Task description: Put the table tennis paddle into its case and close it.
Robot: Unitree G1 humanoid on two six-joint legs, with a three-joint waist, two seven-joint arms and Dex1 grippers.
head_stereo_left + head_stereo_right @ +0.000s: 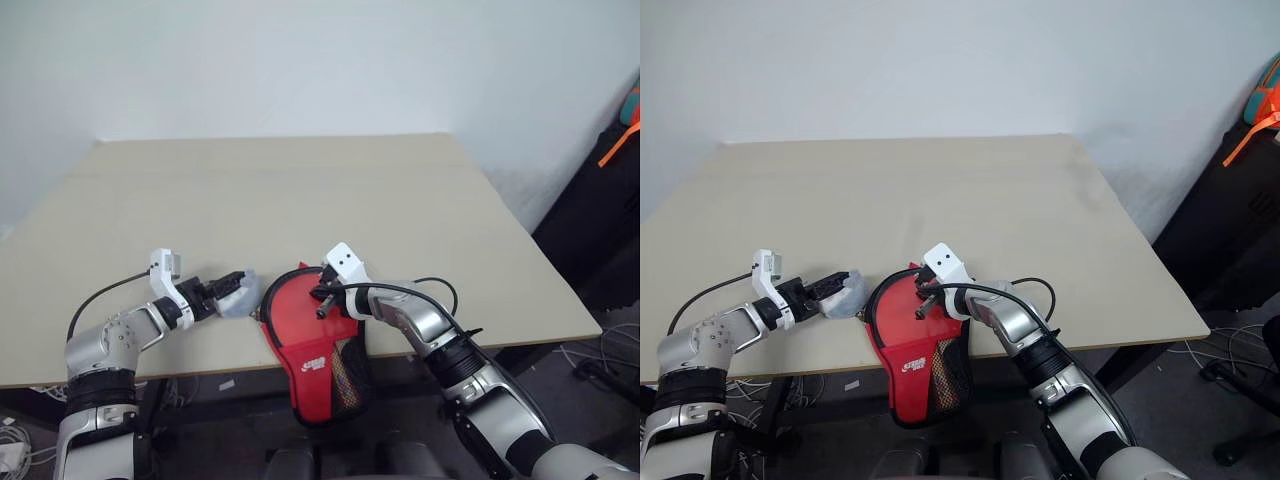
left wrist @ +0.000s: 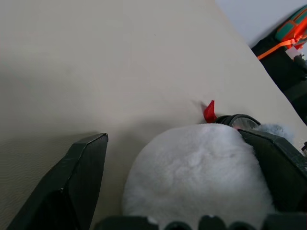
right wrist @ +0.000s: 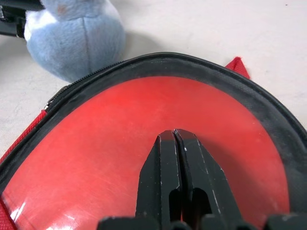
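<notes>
Right tool (image 3: 175,136), fingers pressed together, over the red case (image 3: 105,143) beside fluffy ball (image 3: 74,36)

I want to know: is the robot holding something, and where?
The left gripper has its fingers around the fluffy ball. The shut right gripper holds nothing.

From my seat I see a broad beige table (image 1: 300,190) running from six o'clock up toward twelve, its far edge meeting a plain pale wall (image 1: 300,60) that takes soft, even light. At three o'clock, past the table's right edge, dark furniture (image 1: 600,220) stands against the wall with an orange strap (image 1: 618,145) and something teal (image 1: 631,103) on top. Loose cables (image 1: 600,360) lie on the grey floor at four o'clock.
</notes>
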